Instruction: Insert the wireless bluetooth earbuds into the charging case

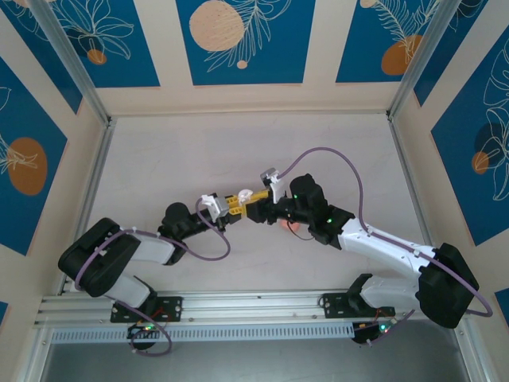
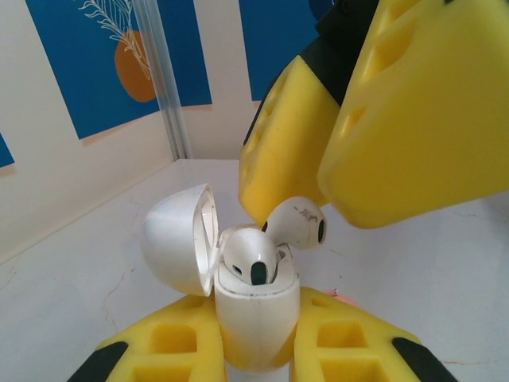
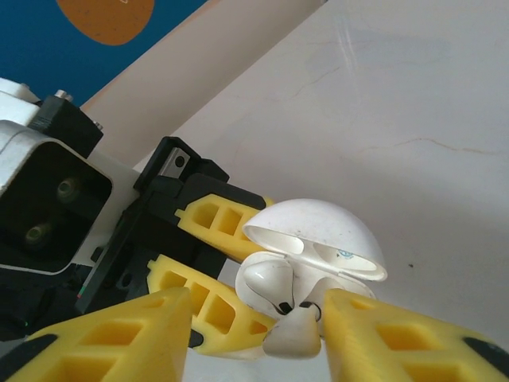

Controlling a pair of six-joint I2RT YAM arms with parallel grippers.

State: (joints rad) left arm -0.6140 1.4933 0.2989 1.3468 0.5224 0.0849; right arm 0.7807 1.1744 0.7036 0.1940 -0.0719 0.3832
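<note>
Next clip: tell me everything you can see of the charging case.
The glossy white plastic charging case is small and rounded. It stands upright, clamped between the left gripper's yellow fingers. Its domed lid is hinged open to one side. One white earbud sits in its well, and a second white earbud is just above the rim, not seated.
</note>
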